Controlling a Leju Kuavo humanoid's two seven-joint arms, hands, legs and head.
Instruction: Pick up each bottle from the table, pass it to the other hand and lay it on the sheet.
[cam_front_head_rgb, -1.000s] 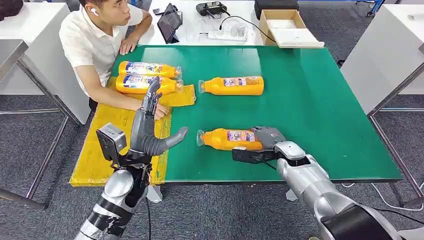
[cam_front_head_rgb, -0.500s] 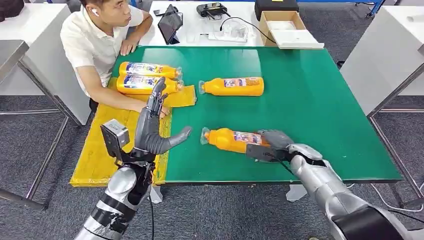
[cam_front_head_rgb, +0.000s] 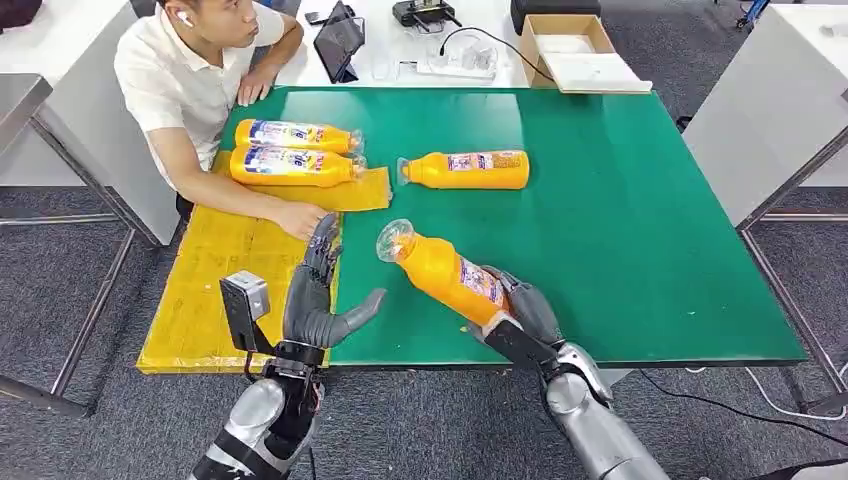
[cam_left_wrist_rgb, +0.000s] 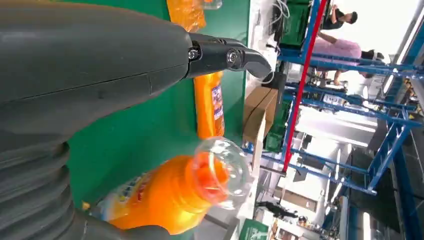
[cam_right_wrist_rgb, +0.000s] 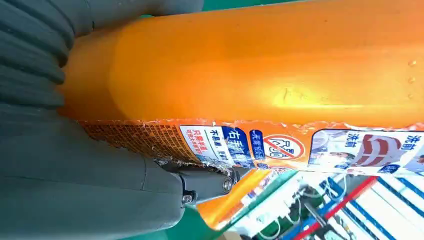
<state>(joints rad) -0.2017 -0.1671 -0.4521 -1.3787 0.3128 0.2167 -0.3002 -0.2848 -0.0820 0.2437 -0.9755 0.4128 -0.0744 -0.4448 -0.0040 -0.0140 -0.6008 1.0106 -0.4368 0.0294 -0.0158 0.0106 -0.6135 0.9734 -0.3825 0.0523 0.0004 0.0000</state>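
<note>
My right hand (cam_front_head_rgb: 522, 312) grips an orange bottle (cam_front_head_rgb: 443, 274) by its lower body and holds it above the green table (cam_front_head_rgb: 620, 220), tilted with its clear cap (cam_front_head_rgb: 394, 240) up and toward my left hand. The same bottle (cam_right_wrist_rgb: 260, 70) fills the right wrist view, and the left wrist view shows that bottle (cam_left_wrist_rgb: 175, 195) cap first. My left hand (cam_front_head_rgb: 318, 295) stands upright with fingers spread and thumb out, holding nothing, a short gap from the cap. Two orange bottles (cam_front_head_rgb: 295, 166) lie side by side on the yellow sheet (cam_front_head_rgb: 215, 270). Another bottle (cam_front_head_rgb: 465, 170) lies on the table beyond.
A person sits at the table's far left corner with a hand (cam_front_head_rgb: 300, 218) resting on the sheet just beyond my left hand. A tablet (cam_front_head_rgb: 338, 42), cables and a cardboard box (cam_front_head_rgb: 570, 50) sit on the white table behind.
My right hand has lifted the near bottle off the table and swung its capped end up toward my left hand. My left arm has come down lower.
</note>
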